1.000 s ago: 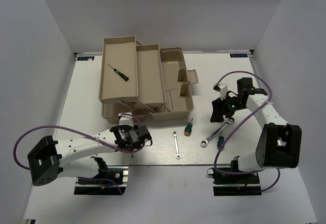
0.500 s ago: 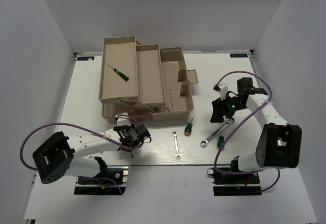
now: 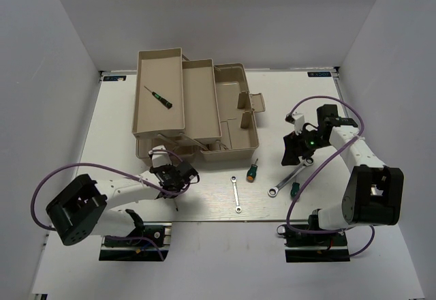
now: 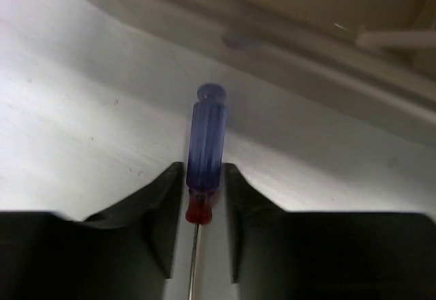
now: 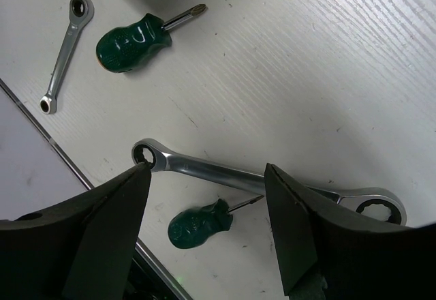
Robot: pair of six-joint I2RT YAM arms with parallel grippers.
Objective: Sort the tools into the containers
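From the top camera, the beige cantilever toolbox (image 3: 229, 119) stood open at the back of the desk (image 3: 116, 129), slightly left of centre. Its raised tray (image 3: 160, 65) held the black-green precision screwdriver (image 3: 158, 97). The left claw (image 3: 178, 177) sat low, just beside the toolbox's near wall. Well apart on the right, the right claw (image 3: 296, 151) hung above the far end of the longer wrench (image 3: 286, 181). The shorter wrench (image 3: 236, 195) and one stubby green-handled screwdriver (image 3: 253, 170) lay on the desk between the arms. The other stubby screwdriver (image 3: 295, 189) lay beside the longer wrench.

In the left wrist camera, the left claw (image 4: 204, 198) was closed narrowly on the blue-red precision screwdriver (image 4: 206, 136). Both fingers (image 4: 163, 211) pressed the lower handle, the blue cap pointed towards the toolbox wall (image 4: 306, 13), and the thin shaft ran back between the fingers.

In the right wrist camera, the right claw (image 5: 204, 177) was spread wide and held nothing. The longer wrench (image 5: 231, 174) lay crosswise beneath its fingers (image 5: 109, 232). One stubby screwdriver (image 5: 201, 223) lay near that wrench. The other (image 5: 133, 41) and the shorter wrench (image 5: 65, 51) lay farther off.
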